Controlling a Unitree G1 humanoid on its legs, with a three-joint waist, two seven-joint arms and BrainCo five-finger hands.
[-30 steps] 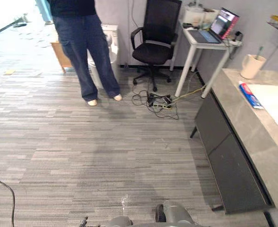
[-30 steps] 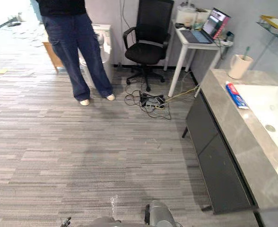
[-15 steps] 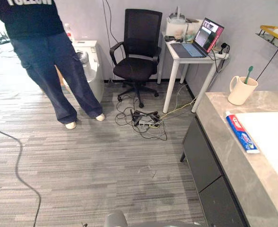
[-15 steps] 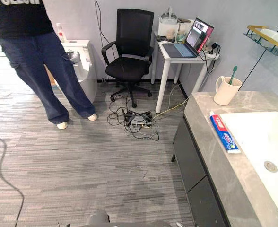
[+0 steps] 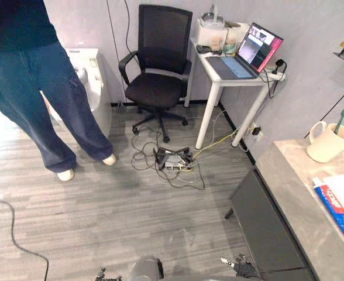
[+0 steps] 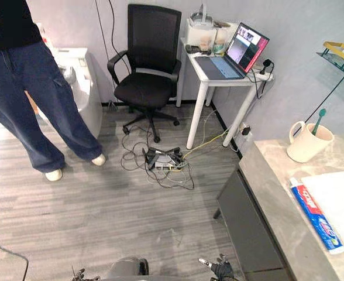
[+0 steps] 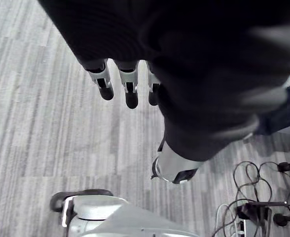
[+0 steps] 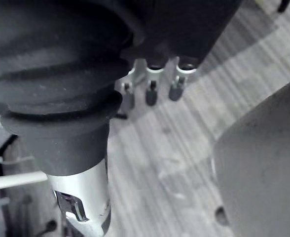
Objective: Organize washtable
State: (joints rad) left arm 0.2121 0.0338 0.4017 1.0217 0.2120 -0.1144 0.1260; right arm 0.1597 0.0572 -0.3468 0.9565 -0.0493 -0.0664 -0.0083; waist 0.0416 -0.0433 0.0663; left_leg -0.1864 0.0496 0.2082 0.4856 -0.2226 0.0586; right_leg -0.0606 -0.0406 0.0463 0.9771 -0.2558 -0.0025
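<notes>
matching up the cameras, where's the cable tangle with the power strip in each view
Left eye view: cable tangle mid-picture, on the floor before the office chair.
Right eye view: cable tangle slightly left of middle.
Left wrist view: cable tangle on the floor beyond the left hand.
Right wrist view: cannot make it out.
Shared landmark: the office chair, both eye views.

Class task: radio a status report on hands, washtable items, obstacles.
Left hand, right hand open, empty, over floor. Cup with toothbrush, toothpaste on washtable, untouched. Person, cables off left.
</notes>
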